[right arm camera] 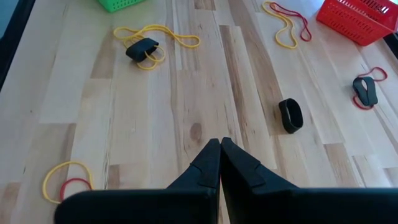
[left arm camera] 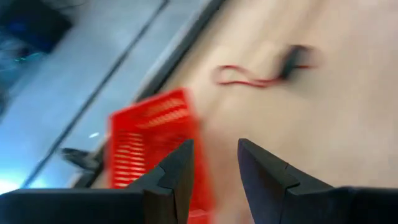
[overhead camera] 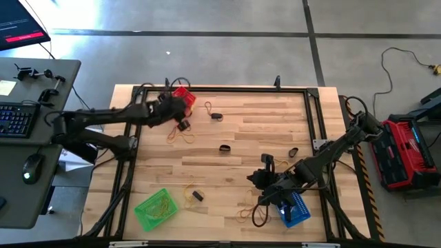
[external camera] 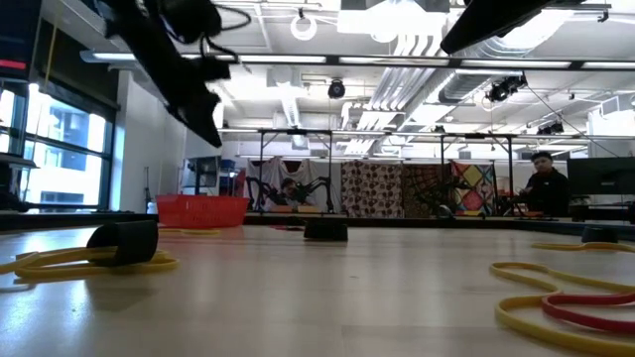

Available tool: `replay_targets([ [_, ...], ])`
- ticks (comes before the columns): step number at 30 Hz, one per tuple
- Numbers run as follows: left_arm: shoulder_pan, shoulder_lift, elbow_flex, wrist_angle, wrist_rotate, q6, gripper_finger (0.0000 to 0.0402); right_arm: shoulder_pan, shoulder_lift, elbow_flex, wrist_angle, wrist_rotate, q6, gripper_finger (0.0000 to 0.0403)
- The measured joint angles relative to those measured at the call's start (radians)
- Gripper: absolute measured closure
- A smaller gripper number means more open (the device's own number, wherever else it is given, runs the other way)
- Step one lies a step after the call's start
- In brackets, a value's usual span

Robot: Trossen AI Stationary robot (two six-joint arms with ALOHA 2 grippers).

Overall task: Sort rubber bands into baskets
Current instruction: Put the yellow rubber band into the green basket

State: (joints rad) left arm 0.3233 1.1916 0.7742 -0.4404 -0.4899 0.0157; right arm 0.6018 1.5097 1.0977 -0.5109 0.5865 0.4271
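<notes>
Hidden, cropped and blurred items

In your high view, the left arm covered part of the red basket [overhead camera: 183, 94], and the right arm overlapped the blue basket [overhead camera: 295, 209]. Your left wrist view was motion-blurred, so the black band [left arm camera: 297, 57] lacked clear shape. The right wrist view's edge cropped the green basket [right arm camera: 119, 4].

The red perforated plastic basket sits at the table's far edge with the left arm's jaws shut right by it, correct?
Not quite: the left gripper has its jaws open, a clear gap showing in the left wrist view. The red perforated plastic basket is indeed at the table's far edge, right by it.
</notes>
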Motion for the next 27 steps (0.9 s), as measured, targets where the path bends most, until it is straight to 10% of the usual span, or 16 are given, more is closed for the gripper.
replay_targets([
  [14, -0.594, -0.058, 0.0, -0.248, 0.175, -0.418, 0.0287, 0.0, 0.0, 0.0, 0.004, 0.0, -0.002, 0.0403],
  [27, -0.805, 0.137, -0.001, -0.144, 0.22, -0.811, 0.0286, 0.0, 0.0, 0.0, 0.011, 0.001, -0.006, 0.0403],
])
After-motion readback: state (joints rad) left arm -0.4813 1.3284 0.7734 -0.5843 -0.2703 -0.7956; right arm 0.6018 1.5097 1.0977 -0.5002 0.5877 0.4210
